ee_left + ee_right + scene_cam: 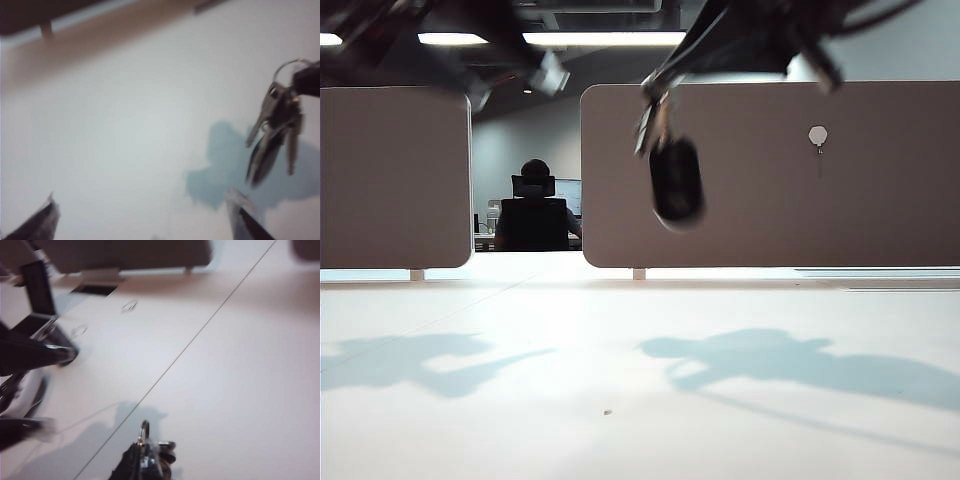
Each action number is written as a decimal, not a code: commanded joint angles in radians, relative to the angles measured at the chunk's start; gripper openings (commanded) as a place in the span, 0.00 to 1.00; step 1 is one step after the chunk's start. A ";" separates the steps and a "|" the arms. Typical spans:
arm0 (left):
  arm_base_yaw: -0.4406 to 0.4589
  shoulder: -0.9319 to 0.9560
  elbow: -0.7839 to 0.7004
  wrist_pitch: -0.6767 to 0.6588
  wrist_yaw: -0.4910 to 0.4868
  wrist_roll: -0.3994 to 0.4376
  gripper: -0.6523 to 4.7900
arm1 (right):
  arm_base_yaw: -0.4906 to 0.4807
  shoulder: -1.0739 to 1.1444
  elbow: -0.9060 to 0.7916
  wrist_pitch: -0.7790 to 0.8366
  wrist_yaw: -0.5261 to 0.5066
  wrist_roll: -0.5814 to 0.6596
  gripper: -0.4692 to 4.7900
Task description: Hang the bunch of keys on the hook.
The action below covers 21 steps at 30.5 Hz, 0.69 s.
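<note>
Exterior view: the bunch of keys (672, 170) hangs in the air in front of the brown panel (880, 200), carried by the right arm that reaches in from above; the right gripper itself shows near the top of this picture. The hook (818, 140) sits on the panel, to the right of the keys and slightly higher. Judged step: transport of the keys toward the hook. The next move calls for travel to the right with the ring raised above the hook tip, then lowered onto it. The table (620, 400) below is bare, so room beneath is ample; the panel face behind is the limiting surface.

Left wrist view: the left gripper (145, 220) stands spread wide and holds nothing, above the table. The keys dangle just beside it, clear of its fingertips.

Right wrist view: the right gripper (142, 457) is pressed together, pinching the key ring. A seam line (210, 320) crosses the table below.
</note>
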 commanded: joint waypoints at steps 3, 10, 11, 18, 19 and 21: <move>-0.001 0.133 0.232 0.058 0.006 -0.006 1.00 | -0.133 0.018 0.208 -0.160 -0.048 -0.173 0.07; -0.001 0.414 0.607 0.101 0.020 -0.002 1.00 | -0.331 0.130 0.438 -0.152 -0.045 -0.265 0.07; -0.001 0.456 0.655 0.100 0.032 -0.002 1.00 | -0.356 0.149 0.465 -0.151 -0.045 -0.267 0.07; 0.000 0.730 0.943 0.115 0.056 -0.002 1.00 | -0.518 0.330 0.664 -0.151 -0.061 -0.319 0.07; 0.001 0.760 0.968 0.121 0.056 -0.002 1.00 | -0.534 0.358 0.690 -0.151 -0.064 -0.334 0.07; 0.007 0.818 1.009 0.142 0.056 -0.004 1.00 | -0.564 0.425 0.747 -0.145 -0.064 -0.365 0.07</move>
